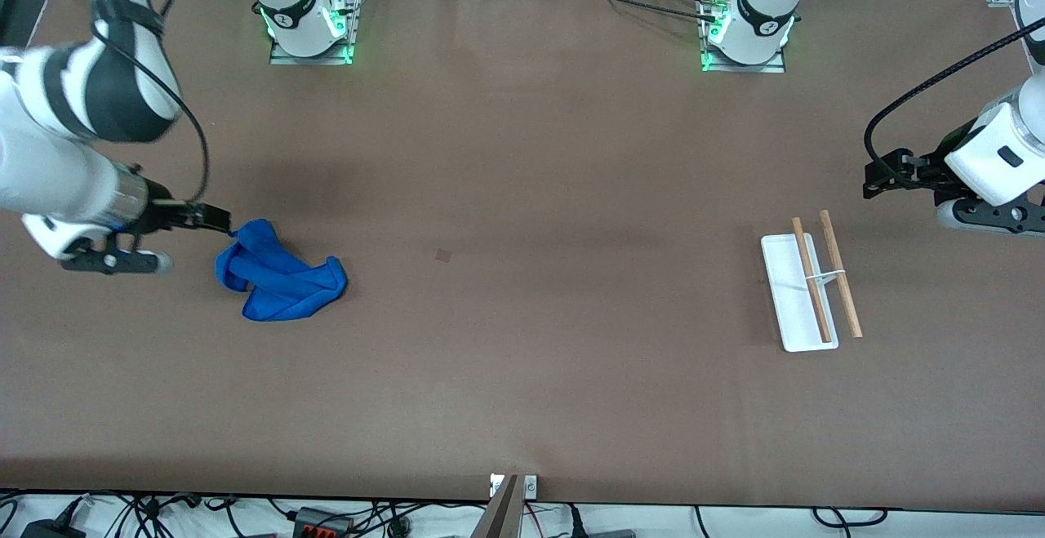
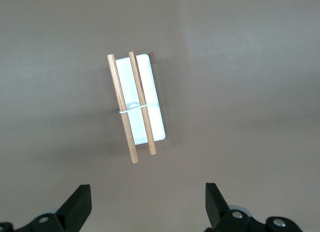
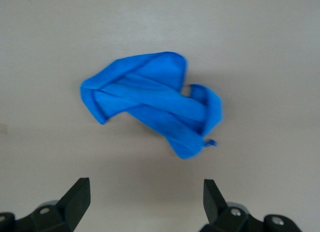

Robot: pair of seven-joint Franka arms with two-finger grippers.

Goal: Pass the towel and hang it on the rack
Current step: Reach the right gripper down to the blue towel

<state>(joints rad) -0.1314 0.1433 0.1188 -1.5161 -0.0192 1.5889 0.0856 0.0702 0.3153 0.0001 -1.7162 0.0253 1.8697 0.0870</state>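
Lying beside right tool: towel

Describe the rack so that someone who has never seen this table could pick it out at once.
Start at the brown table and go toward the left arm's end, where the left tool, open, hangs above the tabletop. Nearer the front camera than that spot stands the rack: a flat white rectangular base under two thin parallel wooden rods joined by a white bracket. The only other loose item is the crumpled blue towel.
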